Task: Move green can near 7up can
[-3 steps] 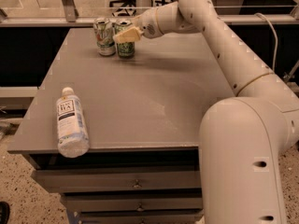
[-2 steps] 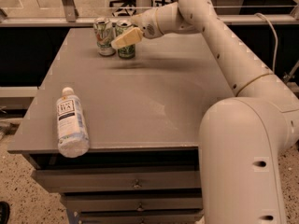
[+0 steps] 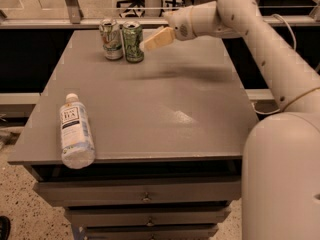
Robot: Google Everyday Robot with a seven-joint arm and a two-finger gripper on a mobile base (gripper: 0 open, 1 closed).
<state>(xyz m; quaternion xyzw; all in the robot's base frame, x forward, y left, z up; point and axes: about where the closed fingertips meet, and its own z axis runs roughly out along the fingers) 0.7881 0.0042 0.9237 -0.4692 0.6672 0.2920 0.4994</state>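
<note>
The green can (image 3: 133, 42) stands upright at the far left of the grey table (image 3: 165, 109), right next to the 7up can (image 3: 111, 39), which stands on its left. The two cans are almost touching. My gripper (image 3: 156, 39) hangs just to the right of the green can, a little above the table, apart from the can. It is open and holds nothing. Its pale fingers (image 3: 159, 37) point left towards the can.
A clear water bottle (image 3: 76, 137) with a white label lies on its side near the table's front left edge. Drawers (image 3: 145, 197) sit under the tabletop. A rail (image 3: 70, 21) and office chairs are behind the far edge. My arm spans the right side.
My gripper was at the green can; it has drawn back to the right. The green can stands free beside the 7up can.
</note>
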